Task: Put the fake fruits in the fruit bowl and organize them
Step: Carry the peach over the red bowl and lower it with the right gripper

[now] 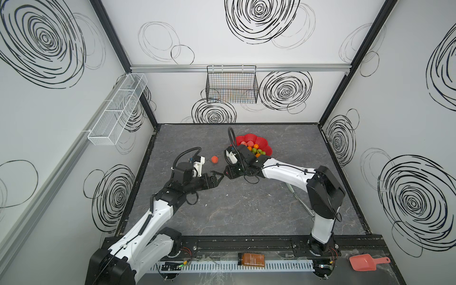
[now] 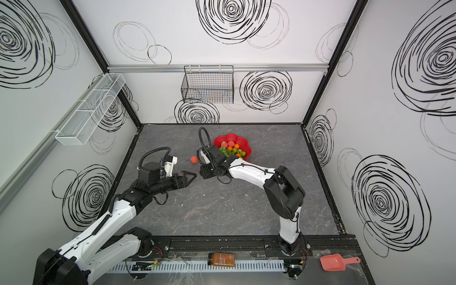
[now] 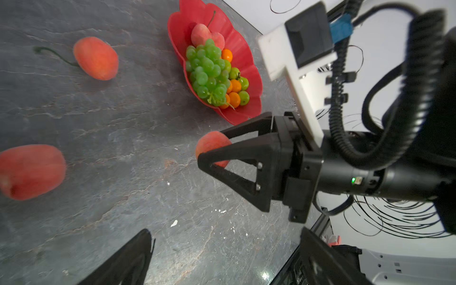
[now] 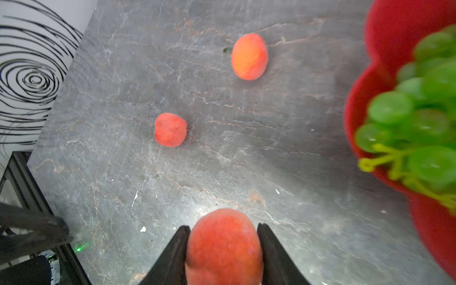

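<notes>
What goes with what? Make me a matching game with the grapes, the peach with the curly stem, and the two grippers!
Things:
1. grapes
2. peach with the curly stem
3. left gripper
4. right gripper

States:
a. closed around a second peach
b. lying on the bare table
c. piled in the red bowl
d. open, holding nothing

Pairs: 1-c, 2-b, 3-d, 4-a.
</notes>
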Action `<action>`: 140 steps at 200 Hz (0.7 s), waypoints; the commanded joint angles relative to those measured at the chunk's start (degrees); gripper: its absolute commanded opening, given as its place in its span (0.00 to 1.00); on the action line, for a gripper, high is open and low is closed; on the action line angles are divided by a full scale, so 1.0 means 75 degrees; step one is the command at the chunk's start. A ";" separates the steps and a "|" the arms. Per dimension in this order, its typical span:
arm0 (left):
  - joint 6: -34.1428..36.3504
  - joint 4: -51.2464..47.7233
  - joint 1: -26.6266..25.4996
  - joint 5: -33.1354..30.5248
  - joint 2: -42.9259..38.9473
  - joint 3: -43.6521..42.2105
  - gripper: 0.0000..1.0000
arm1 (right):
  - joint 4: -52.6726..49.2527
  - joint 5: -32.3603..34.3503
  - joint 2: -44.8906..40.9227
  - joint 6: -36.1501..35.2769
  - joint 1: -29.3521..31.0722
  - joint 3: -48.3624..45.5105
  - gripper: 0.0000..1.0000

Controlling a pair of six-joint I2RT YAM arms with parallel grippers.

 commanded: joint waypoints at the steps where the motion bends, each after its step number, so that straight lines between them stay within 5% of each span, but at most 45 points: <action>1: -0.0203 0.0921 -0.0533 -0.0408 0.0444 0.0389 0.96 | 0.0211 0.0075 -0.0573 0.0073 -0.0434 -0.0340 0.45; 66: 0.0024 0.1496 -0.1456 -0.0590 0.1982 0.1489 0.96 | -0.0075 0.0105 -0.1003 -0.0298 -0.1856 -0.0419 0.45; 140: 0.0447 0.1632 -0.1168 -0.0589 0.3373 0.2878 0.96 | -0.0960 0.0669 0.0820 -0.1015 -0.2331 0.1922 0.46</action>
